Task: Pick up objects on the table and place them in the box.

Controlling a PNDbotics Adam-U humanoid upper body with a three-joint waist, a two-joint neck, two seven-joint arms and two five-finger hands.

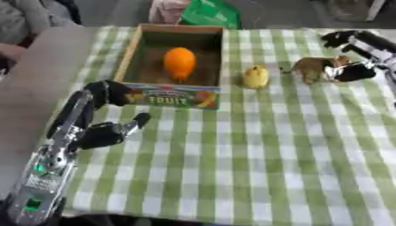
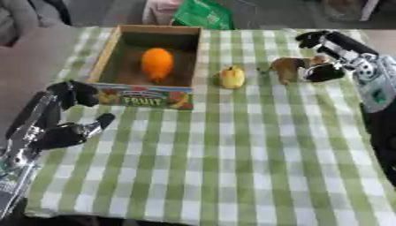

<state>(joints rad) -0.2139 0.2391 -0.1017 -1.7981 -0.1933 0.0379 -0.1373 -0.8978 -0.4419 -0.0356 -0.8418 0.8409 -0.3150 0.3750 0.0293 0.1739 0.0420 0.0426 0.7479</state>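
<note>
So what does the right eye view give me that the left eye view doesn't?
Only the right eye view shows the right forearm behind the right hand. Only the left eye view shows the left arm down to a green light. Both show the box holding an orange object, a yellow object beside it, the right hand at a brown toy, and the left hand near the box's front corner.

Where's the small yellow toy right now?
The small yellow toy stands on the green checked tablecloth, just right of the cardboard fruit box, with the brown animal toy at the right hand further right.
</note>
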